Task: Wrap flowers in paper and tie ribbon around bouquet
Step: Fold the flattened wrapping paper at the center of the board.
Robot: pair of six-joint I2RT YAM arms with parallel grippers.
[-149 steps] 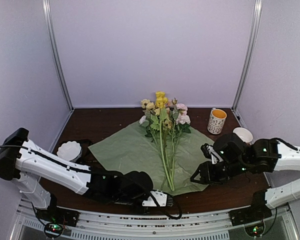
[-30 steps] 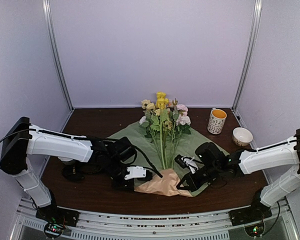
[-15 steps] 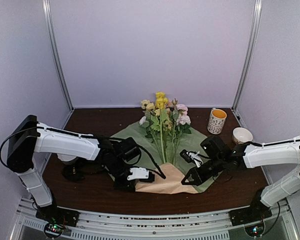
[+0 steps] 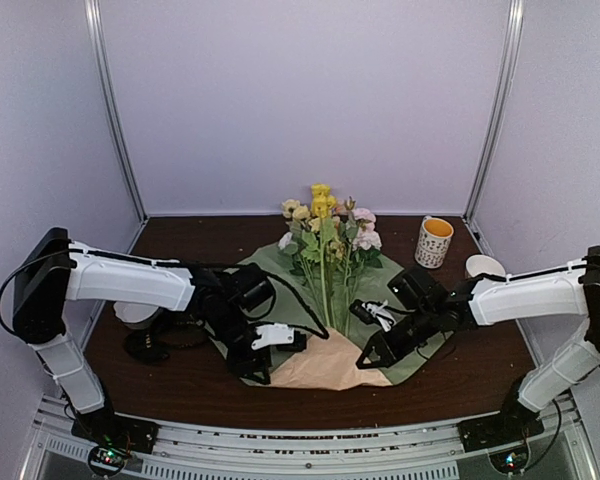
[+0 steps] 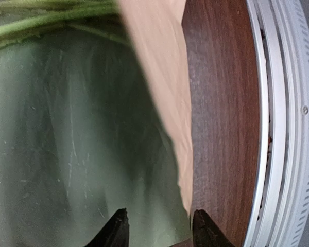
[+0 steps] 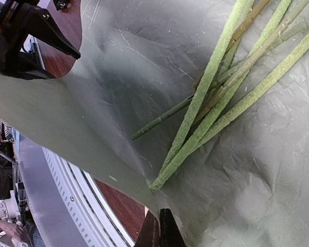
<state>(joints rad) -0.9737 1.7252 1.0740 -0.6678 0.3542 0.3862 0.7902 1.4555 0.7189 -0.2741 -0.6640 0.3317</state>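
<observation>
The flowers [image 4: 326,232] lie on the paper [image 4: 270,280], blossoms far and stems [image 6: 216,98] near. The paper's near corner is folded over, so its peach underside [image 4: 328,372] shows. My right gripper [image 6: 162,232] is shut on the lifted paper edge just below the stem ends, and it also shows from above [image 4: 366,359]. My left gripper [image 5: 159,222] is open at the flap's left edge, its fingertips [image 5: 120,218] apart over green paper and holding nothing. A black coil that looks like the ribbon [image 4: 152,342] lies left of the left gripper.
A patterned mug [image 4: 434,241] stands at the back right with a white bowl [image 4: 483,265] beside it. Another white bowl [image 4: 130,312] sits half hidden behind the left arm. The metal rail [image 5: 278,128] runs along the table's near edge.
The paper's near corner got folded up, peach side out. In the last half second my left gripper opened and let the flap go, while the right gripper held its edge in place.
</observation>
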